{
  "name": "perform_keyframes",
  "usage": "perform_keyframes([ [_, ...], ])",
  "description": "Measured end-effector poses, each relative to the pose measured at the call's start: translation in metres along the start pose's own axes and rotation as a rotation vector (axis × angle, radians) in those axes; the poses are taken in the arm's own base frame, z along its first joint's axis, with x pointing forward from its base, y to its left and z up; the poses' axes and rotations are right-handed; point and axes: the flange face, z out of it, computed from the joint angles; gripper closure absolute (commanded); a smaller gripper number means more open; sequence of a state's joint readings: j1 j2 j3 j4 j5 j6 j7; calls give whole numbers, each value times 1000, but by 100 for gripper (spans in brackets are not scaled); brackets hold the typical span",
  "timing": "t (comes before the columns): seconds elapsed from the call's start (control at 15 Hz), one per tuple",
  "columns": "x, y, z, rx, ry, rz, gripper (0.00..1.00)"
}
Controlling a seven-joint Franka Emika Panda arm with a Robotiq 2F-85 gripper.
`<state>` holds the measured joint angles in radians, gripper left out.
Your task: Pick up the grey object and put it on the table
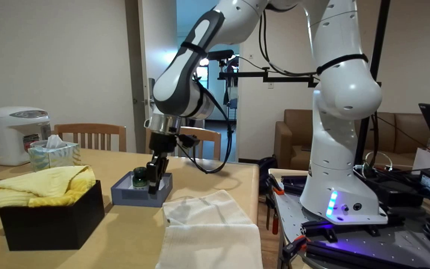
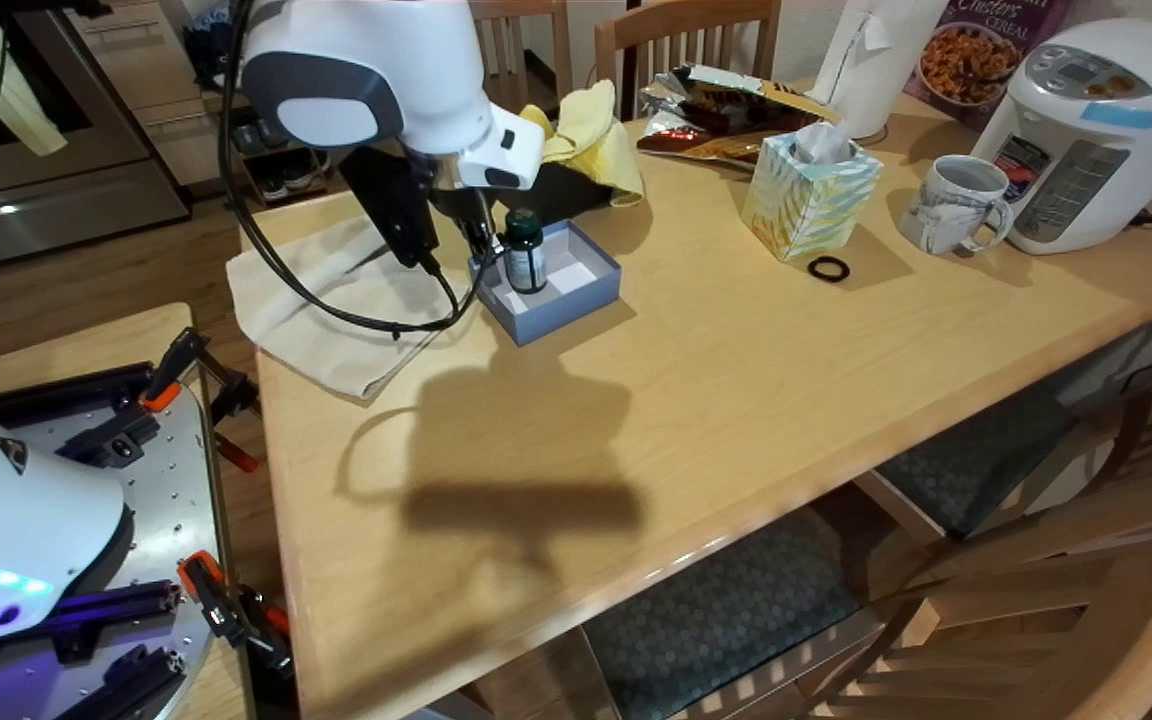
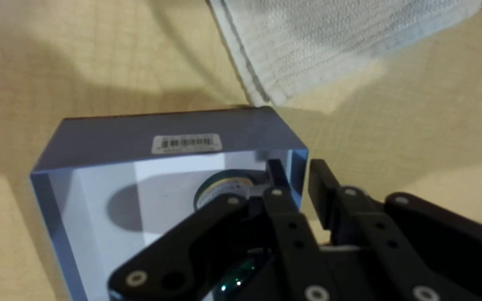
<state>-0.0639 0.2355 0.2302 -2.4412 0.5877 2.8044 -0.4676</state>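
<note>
1. Right at the grey tray (image 1: 134,198), and what a tight fit: the gripper (image 3: 298,169) straddled one wall near the corner at 2 o'clock in the wrist view!
2. The fingers (image 3: 322,186) stood slightly apart, one inside the tray, one outside, with the thin wall in the narrow gap; whether either touched it, I couldn't tell.
3. And the tray? It sat flat on the table (image 2: 786,340), out towards 10 o'clock of the top in an exterior view.
4. Inside it, the dark green bottle (image 1: 139,178) stood upright, with the gripper just beside it at 3 o'clock in an exterior view.
5. Up at 12 o'clock in the wrist view, the tray's outer wall showed a barcode label (image 3: 186,143).
6. Round the tray in an exterior view: cream cloth (image 1: 211,243) at 4, black box (image 1: 50,228) under a yellow cloth (image 1: 43,183) between 8 and 9, tissue box (image 1: 56,155) near 10.
7. In an exterior view, a black ring (image 2: 845,271) lay at 3, a mug (image 2: 951,200) farther out between 2 and 3.
</note>
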Motion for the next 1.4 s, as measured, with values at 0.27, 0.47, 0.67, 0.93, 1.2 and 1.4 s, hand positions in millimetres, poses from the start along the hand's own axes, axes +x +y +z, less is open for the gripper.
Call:
perform_keyframes([
  [0.27,5,-9,2,4,12,-30,21],
  [0.47,14,-24,-12,-4,60,-137,3],
  [0.67,24,-52,-48,-24,85,-294,0],
  [0.93,14,-90,-105,-59,-51,-511,0],
  [1.2,-3,-113,-140,-94,-272,-627,0],
  [1.4,-8,-124,-146,-90,-385,-702,0],
])
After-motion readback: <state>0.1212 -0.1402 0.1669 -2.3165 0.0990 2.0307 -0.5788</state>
